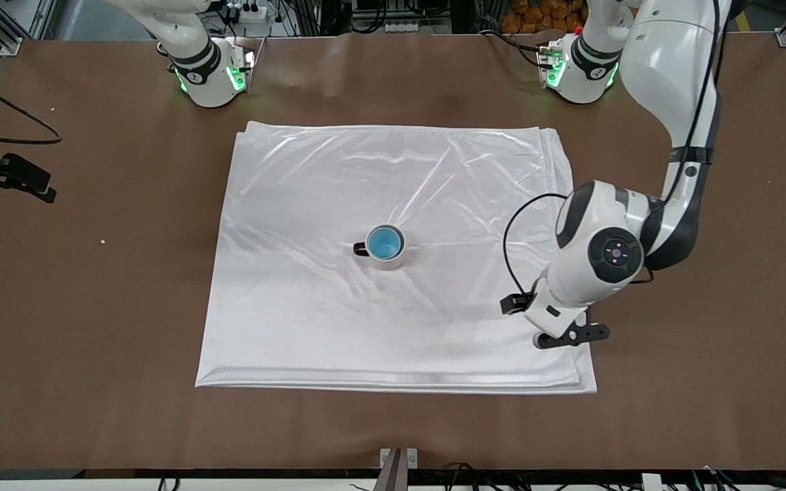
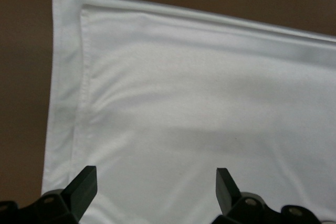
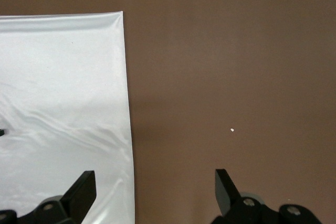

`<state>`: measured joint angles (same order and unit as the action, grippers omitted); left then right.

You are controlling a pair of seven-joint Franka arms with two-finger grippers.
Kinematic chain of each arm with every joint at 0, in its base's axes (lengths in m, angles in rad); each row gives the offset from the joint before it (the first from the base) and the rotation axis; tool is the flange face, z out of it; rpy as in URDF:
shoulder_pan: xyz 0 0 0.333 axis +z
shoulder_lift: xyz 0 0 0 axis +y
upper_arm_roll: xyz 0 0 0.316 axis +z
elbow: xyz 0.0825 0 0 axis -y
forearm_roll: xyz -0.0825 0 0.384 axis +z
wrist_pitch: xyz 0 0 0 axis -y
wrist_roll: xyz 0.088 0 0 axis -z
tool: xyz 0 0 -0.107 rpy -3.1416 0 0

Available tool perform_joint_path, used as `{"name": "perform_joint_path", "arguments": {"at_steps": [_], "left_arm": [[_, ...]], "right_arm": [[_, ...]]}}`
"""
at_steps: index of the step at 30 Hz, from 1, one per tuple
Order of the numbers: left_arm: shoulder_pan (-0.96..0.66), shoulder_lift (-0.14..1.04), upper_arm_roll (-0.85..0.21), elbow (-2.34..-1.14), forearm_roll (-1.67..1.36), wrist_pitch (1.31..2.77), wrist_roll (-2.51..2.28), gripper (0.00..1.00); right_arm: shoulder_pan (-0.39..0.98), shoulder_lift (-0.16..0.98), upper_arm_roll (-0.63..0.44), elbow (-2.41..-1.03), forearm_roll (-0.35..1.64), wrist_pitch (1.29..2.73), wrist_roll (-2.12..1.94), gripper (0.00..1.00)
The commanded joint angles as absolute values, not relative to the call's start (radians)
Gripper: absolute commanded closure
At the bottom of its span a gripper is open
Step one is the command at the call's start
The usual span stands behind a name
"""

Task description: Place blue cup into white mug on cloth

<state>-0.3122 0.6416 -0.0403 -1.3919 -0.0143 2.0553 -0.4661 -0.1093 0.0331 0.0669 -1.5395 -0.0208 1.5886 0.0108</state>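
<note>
The blue cup [image 1: 384, 243] sits upright inside the white mug [image 1: 394, 261], only its blue inside and rim showing. The mug stands near the middle of the cloth [image 1: 366, 327], its black handle toward the right arm's end. My left gripper [image 1: 570, 335] is open and empty, low over the cloth's corner nearest the front camera at the left arm's end; the left wrist view shows its fingers [image 2: 156, 174] over that cloth [image 2: 184, 103] corner. My right gripper [image 3: 155, 178] is open and empty above the cloth's [image 3: 63, 77] edge; it is at the edge of the front view.
The brown table [image 1: 707, 382] surrounds the cloth. My black right gripper with its cable [image 1: 18, 176] is at the right arm's end. A small white speck [image 1: 102, 241] lies on the table near it, and shows in the right wrist view [image 3: 232, 129].
</note>
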Motion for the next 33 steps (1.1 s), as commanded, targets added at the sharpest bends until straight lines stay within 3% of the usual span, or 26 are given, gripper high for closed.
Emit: {"name": "perform_joint_path", "arguments": {"at_steps": [1,16,33], "left_arm": [[-0.244,0.614,-0.049,-1.404,0.011,2.037,-0.37,0.0],[-0.104,0.566,-0.06,-1.41,0.009,2.014,-0.167,0.0],[-0.014,0.264,-0.06,-1.508,0.008,1.829,-0.117,0.0]], "right_arm": [[-0.1,0.008,0.055,-1.566,-0.005,1.594,0.002,0.0],[-0.104,0.008,0.054,-1.559,-0.005,1.594,0.002,0.0],[-0.114,-0.006,0.052,-1.569,-0.005,1.586,0.0,0.0]]}}
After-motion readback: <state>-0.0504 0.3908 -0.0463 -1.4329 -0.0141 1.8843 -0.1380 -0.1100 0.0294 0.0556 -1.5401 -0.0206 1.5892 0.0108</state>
